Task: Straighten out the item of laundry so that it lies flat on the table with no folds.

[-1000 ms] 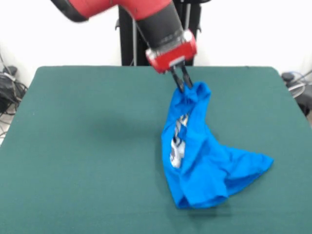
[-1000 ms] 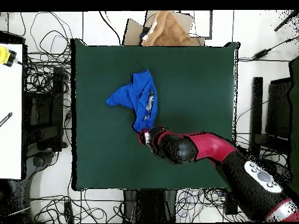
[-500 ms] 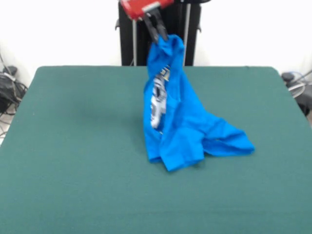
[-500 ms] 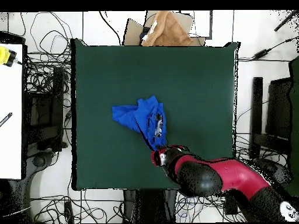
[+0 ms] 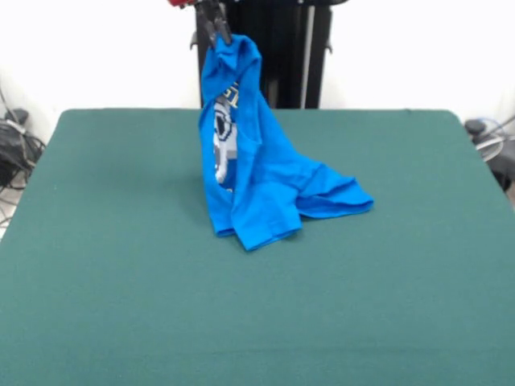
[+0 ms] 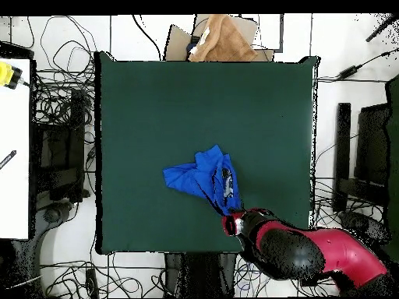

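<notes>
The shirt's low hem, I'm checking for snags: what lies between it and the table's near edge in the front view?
Nothing: in the front view, only bare green table lies below the shirt, which hangs from the gripper.

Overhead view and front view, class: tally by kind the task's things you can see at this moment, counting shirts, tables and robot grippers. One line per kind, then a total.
Blue T-shirt: 1, hanging bunched from the gripper, its lower part lying on the table
Green table: 1
Gripper: 1, fingers shut on the T-shirt's top
Total: 3
</notes>
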Controlling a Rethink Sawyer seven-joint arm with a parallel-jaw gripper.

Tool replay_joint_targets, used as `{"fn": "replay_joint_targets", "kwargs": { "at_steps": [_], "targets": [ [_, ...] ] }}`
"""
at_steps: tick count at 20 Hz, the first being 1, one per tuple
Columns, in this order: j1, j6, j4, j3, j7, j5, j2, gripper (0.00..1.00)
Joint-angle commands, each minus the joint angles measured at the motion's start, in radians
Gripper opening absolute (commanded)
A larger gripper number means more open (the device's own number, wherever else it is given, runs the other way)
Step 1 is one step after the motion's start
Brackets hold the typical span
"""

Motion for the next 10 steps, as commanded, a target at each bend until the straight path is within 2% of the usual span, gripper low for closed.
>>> {"fn": "replay_joint_targets", "kwargs": {
  "at_steps": [1,10],
  "targets": [
    [0.070,0.099,-0.033,-0.012,-0.153,-0.133,0.103,0.00],
    [0.123,0.097,-0.122,-0.083,-0.129,-0.241,0.235,0.00]
  ]
}}
